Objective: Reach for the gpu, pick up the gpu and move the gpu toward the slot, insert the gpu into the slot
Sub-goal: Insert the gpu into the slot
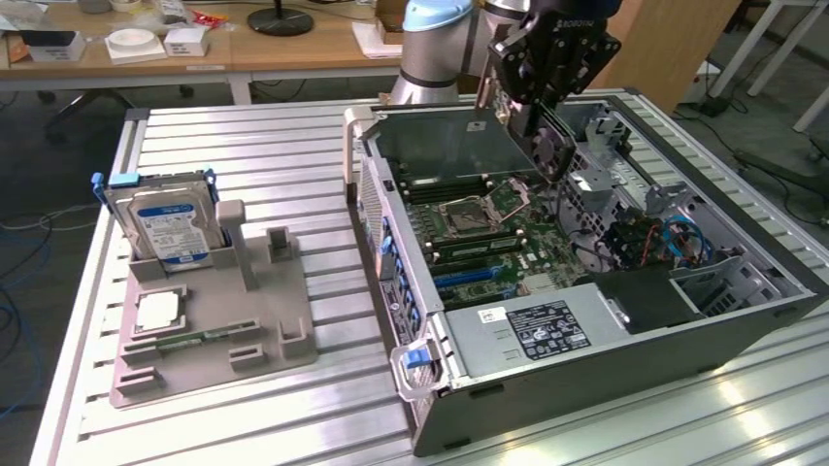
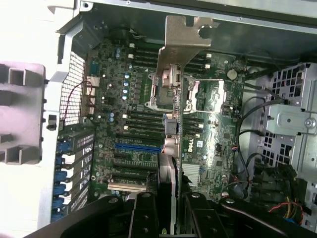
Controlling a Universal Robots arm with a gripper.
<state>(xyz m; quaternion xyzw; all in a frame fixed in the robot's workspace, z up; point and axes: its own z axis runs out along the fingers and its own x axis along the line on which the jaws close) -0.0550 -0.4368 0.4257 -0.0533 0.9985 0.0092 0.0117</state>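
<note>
Gripping the gpu (image 1: 554, 146) by its upper edge, the hand (image 1: 542, 109) is partly closed on it; the card hangs upright over the open case (image 1: 622, 349), above its motherboard (image 1: 518, 233).

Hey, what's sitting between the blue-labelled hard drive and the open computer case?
In the exterior view, grey upright posts of the holder, then a bare strip of slatted table before the case.
</note>
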